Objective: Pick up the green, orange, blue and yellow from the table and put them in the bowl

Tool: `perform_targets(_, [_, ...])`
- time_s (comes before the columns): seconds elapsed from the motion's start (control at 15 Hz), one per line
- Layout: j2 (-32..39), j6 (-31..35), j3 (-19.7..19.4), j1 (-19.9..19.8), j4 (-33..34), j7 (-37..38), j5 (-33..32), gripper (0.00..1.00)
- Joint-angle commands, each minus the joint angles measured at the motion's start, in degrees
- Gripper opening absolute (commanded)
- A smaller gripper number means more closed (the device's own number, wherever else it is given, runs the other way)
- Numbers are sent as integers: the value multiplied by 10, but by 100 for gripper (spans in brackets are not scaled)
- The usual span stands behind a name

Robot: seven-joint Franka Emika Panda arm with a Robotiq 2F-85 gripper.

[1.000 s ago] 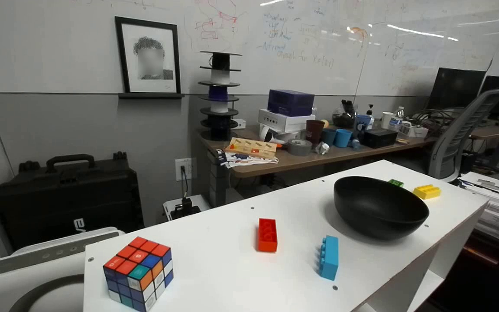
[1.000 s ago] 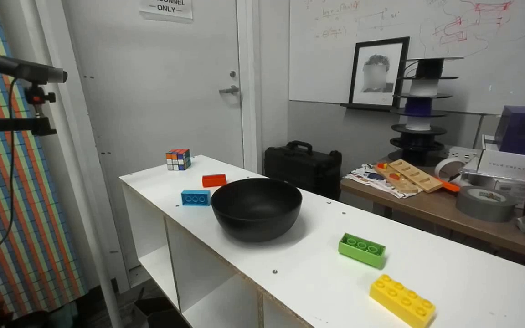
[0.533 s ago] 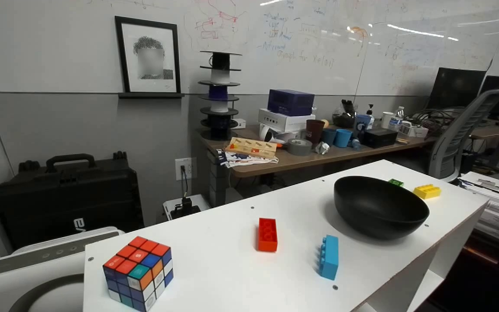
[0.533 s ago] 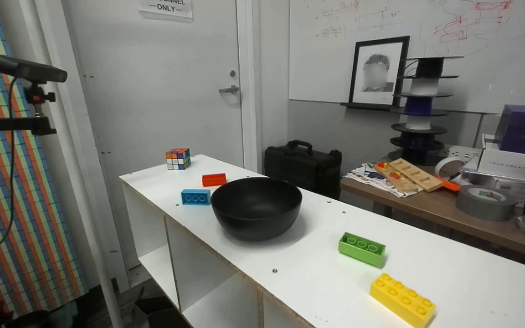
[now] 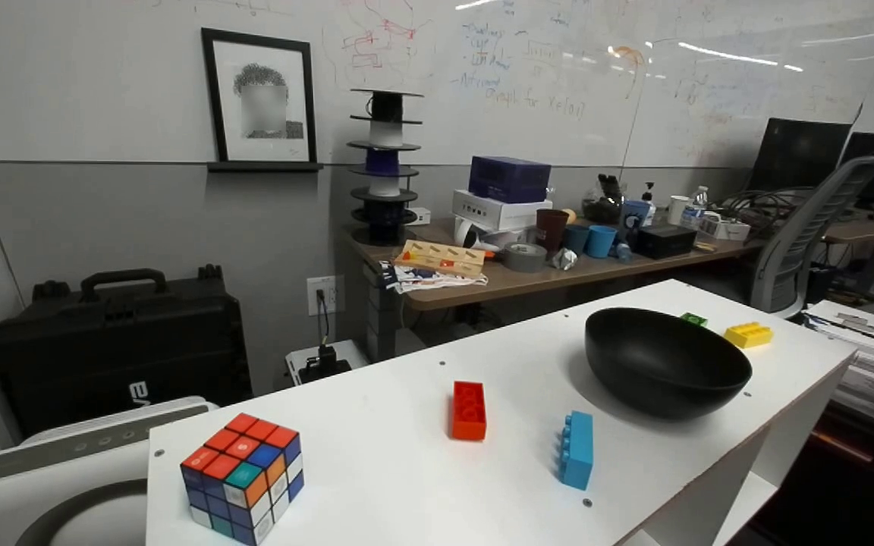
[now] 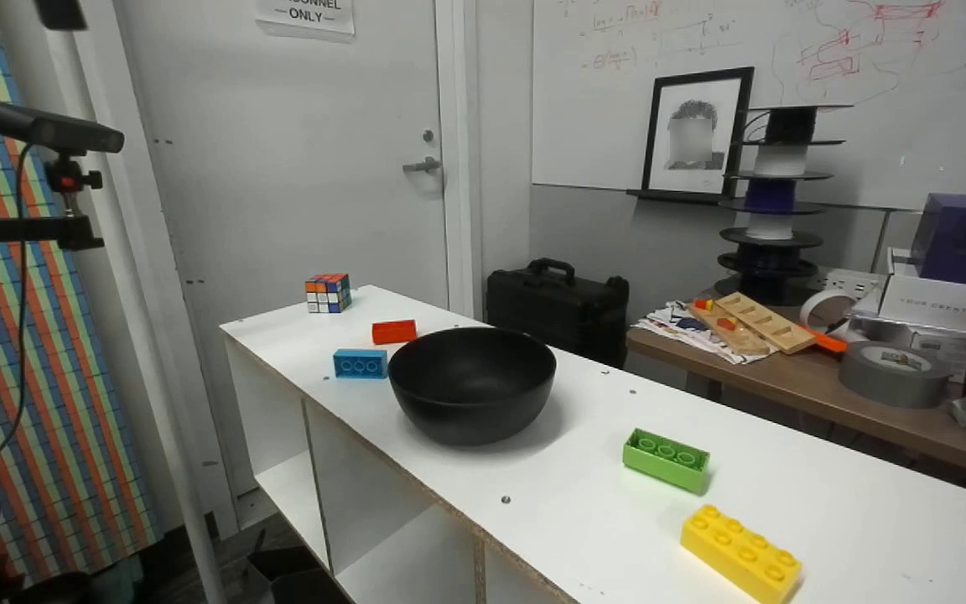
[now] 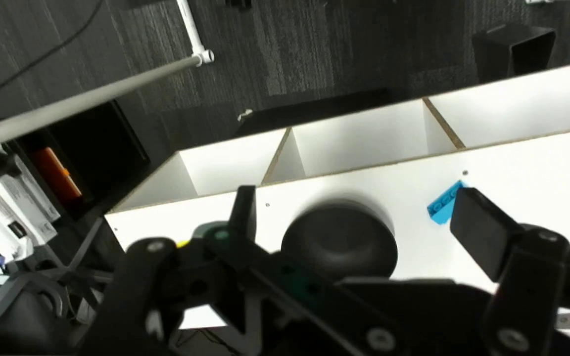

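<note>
The black bowl [image 5: 664, 364] stands on the white table [image 5: 376, 455]; it also shows in the wrist view [image 7: 339, 242]. The red-orange block [image 5: 469, 412] and blue block [image 5: 576, 451] lie on one side of it. The green block [image 6: 666, 460] and yellow block [image 6: 741, 554] lie on the other side. My gripper [image 7: 359, 222] is open and empty, high above the table, with the bowl between its fingers in the wrist view. There the blue block [image 7: 444, 201] is partly behind a finger and the yellow block [image 7: 182, 244] is nearly hidden. The green and red-orange blocks are hidden there.
A multicoloured puzzle cube [image 5: 243, 478] sits at the table's end, beyond the red-orange block. A cluttered wooden workbench [image 6: 701, 356] runs along the wall side. Open shelf compartments [image 6: 399, 520] are under the tabletop. A pole [image 6: 143, 335] and a camera [image 6: 55, 127] stand beside the table.
A small dark piece has come into view at the top left edge of an exterior view. The bowl, the blocks and the cube have not moved.
</note>
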Motion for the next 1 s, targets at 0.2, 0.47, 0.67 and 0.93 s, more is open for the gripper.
perform_targets(0.2, [141, 239, -3, -15, -13, 91, -10, 100])
perform_targets(0.47, [217, 337, -5, -18, -25, 174, -4, 100])
perform_targets(0.67, [273, 388, -8, -15, -21, 224, -17, 100])
perform_targets(0.93, [353, 433, -18, -5, -8, 270, -28, 100])
